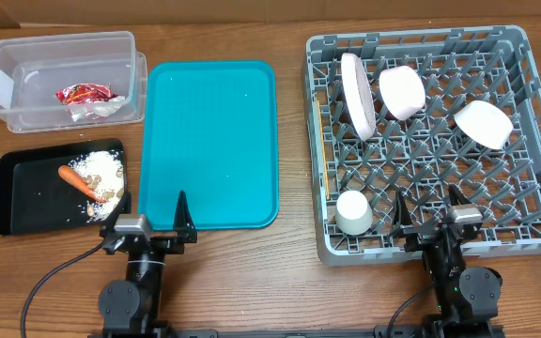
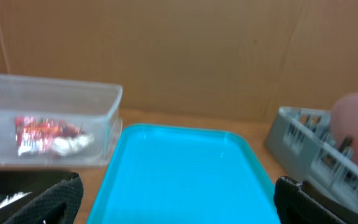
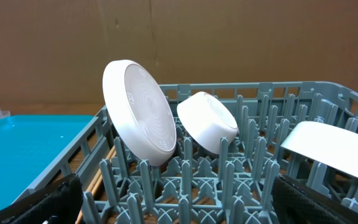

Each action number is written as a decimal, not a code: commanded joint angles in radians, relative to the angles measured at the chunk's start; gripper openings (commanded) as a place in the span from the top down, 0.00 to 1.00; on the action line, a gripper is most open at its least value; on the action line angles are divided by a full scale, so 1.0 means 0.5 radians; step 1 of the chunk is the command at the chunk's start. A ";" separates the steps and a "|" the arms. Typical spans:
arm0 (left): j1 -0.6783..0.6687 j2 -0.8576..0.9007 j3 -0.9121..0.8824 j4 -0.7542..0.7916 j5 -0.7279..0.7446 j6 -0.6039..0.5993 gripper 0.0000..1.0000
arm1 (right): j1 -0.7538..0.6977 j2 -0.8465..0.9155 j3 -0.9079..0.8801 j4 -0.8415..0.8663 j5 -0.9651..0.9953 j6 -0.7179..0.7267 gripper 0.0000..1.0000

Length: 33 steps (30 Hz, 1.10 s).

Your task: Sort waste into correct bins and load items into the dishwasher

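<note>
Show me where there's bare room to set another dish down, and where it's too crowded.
In the grey rack, the back is crowded: plate, pink bowl and white bowl stand close. Its lattice is free across the middle in front of them, and from the cup to the right wall. The teal tray is entirely bare.

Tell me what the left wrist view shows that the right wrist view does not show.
Only the left wrist view shows the red wrapper and the white tissue, lying in the clear tub. Only the right wrist view shows two bowls and the chopsticks, all in the grey rack. Both show the teal tray and that rack.
</note>
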 commanded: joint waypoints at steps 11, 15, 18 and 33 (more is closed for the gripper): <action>0.002 -0.021 -0.039 -0.194 0.040 0.078 0.00 | -0.004 -0.016 -0.020 0.014 -0.002 -0.007 0.00; 0.002 -0.021 -0.039 -0.194 0.040 0.078 0.00 | -0.004 -0.016 -0.020 0.014 -0.002 -0.007 0.00; 0.002 -0.021 -0.039 -0.194 0.040 0.078 0.00 | -0.004 -0.016 -0.020 0.014 -0.002 -0.006 0.00; 0.002 -0.021 -0.039 -0.194 0.040 0.078 0.00 | -0.004 -0.016 -0.020 0.014 -0.002 -0.007 0.00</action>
